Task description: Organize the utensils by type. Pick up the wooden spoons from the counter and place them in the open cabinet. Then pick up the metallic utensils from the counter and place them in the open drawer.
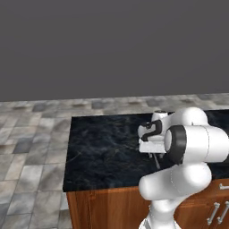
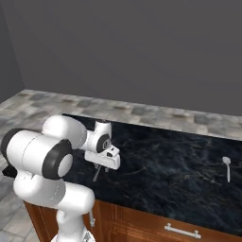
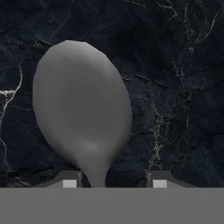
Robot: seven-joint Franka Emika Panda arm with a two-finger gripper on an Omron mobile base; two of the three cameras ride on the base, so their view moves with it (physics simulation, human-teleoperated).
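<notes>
Left base view
Counter: a black marbled counter on brown wooden cabinets, with a grey wall behind it and stone floor tiles to its left.
Arm: the white arm rises at the lower right and bends over the counter's front half, hiding much of the right part.
Gripper: the gripper hangs low over the counter about midway between the back and front edges, pointing down.
Grey spoon: a thin dark handle of the grey spoon shows just under the hand, running toward the front edge.

Right base view
Gripper: here the gripper is down over the left part of the counter, about midway between the back and front edges.
Grey spoon: its dark handle slants out below the hand, toward the front-left corner.
Second spoon: a pale metallic spoon lies flat near the right edge, well apart from the hand, bowl toward the back wall.
Drawer handle: a silver bar handle sits on the cabinet front under the front edge.

Hand view
Grey spoon: the oval bowl lies on the dark marble, its neck narrowing down toward the fingers.
Fingertips: two fingertips stand either side of the neck, the left one just beside it, the right one clearly apart.
Pincer state: part open around the neck; whether it grips cannot be told.
</notes>
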